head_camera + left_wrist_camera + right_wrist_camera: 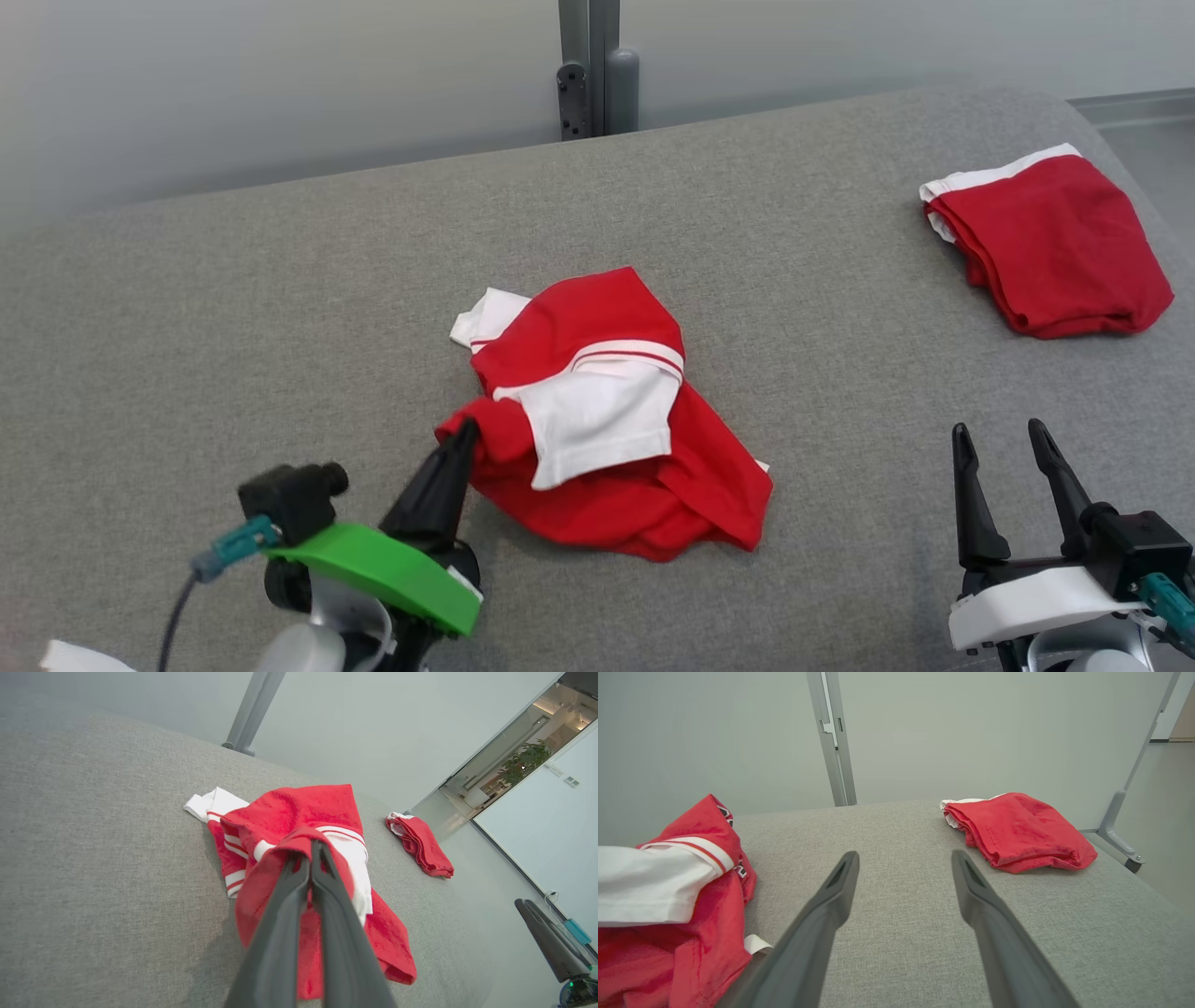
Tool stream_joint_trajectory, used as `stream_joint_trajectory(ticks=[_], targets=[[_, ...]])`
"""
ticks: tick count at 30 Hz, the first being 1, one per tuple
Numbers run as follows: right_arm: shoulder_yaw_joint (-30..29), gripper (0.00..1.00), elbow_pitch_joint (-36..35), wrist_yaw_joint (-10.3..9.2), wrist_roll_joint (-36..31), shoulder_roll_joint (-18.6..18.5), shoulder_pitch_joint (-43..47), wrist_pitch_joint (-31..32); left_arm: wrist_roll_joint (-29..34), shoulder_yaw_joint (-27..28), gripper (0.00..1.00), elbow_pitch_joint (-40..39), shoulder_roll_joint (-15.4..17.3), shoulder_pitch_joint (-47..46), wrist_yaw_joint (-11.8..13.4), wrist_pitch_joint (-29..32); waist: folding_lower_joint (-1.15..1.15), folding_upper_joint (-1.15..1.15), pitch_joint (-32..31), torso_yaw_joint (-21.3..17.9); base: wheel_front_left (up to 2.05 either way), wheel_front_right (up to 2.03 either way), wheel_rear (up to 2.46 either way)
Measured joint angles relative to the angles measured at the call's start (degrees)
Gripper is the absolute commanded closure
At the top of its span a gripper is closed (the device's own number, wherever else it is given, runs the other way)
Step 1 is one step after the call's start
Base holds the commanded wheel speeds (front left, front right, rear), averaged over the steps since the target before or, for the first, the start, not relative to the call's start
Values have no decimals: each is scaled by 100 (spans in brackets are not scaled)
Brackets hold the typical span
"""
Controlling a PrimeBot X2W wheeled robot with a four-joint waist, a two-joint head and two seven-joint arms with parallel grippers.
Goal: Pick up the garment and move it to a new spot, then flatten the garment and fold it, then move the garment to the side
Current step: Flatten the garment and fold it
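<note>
Garment (607, 420) crumpled, left claw (466, 431) seemingly pinching its left edge, grey surface (205, 317) around

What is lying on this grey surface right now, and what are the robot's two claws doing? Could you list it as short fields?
grey surface: fabric-covered, holds both cloths
garment: red shirt with white sleeves, crumpled at the centre
left gripper: shut, pinching the garment's left edge
right gripper: open, holding nothing, apart from the garment
folded red cloth: far right, lying untouched
</note>
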Motion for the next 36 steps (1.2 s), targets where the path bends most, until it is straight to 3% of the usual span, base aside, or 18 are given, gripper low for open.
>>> stream_joint_trajectory(ticks=[6,11,17,23,27,36], targets=[[49,0,38,0,86,2,5,0,-305,388,100,-1026,138,-749,319,533,0,0,-160,89,0,0,0],[135,0,69,0,145,1,-21,0,-177,476,100,-793,14,-1901,564,676,0,0,-215,75,0,0,0],[185,0,122,0,188,2,-109,0,48,428,100,30,-110,-3089,472,578,0,0,-205,-146,0,0,0],[56,0,127,0,186,1,-88,0,207,331,100,610,-186,-3691,292,294,0,0,-191,-404,0,0,0],[-40,0,104,0,185,1,7,0,133,119,100,691,-307,-3518,170,170,0,0,-161,-445,0,0,0],[-164,0,33,0,77,1,120,0,-517,-738,100,716,-503,-1020,52,53,0,0,-163,-137,0,0,0]])
